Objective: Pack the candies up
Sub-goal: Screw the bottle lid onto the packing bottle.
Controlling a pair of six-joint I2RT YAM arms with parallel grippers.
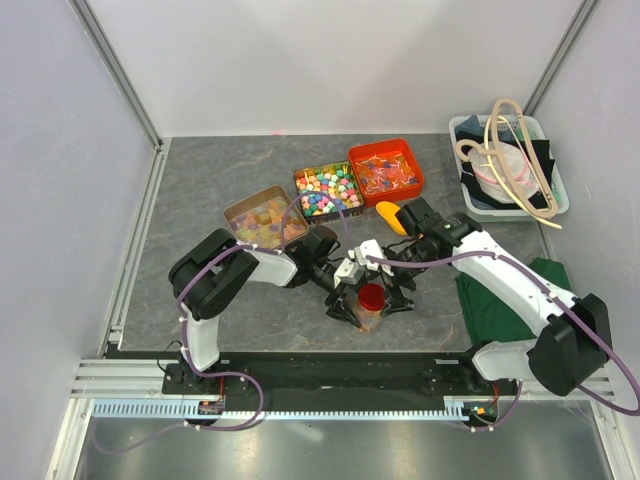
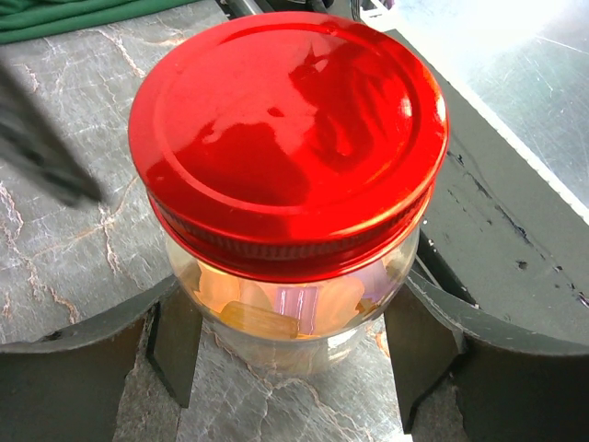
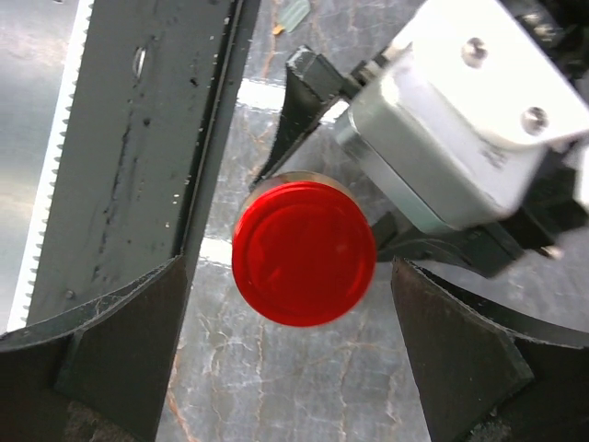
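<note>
A glass jar (image 2: 294, 313) with a red lid (image 1: 371, 296) stands on the table near the front rail. Pale orange and pink candies (image 2: 267, 308) show through its glass. My left gripper (image 2: 290, 327) has a finger pressed against each side of the jar, shut on it. My right gripper (image 3: 287, 272) hangs open above the lid (image 3: 304, 253), its fingers wide apart and touching nothing. More pastel candies (image 1: 265, 220) lie in a brown tray behind the left arm.
Behind the jar stand a black tray of bright cube sweets (image 1: 328, 190) and a red tray (image 1: 386, 170). A yellow scoop (image 1: 392, 217) lies next to them. A white basin (image 1: 508, 165) with hangers sits at the back right. A green cloth (image 1: 495, 300) lies on the right.
</note>
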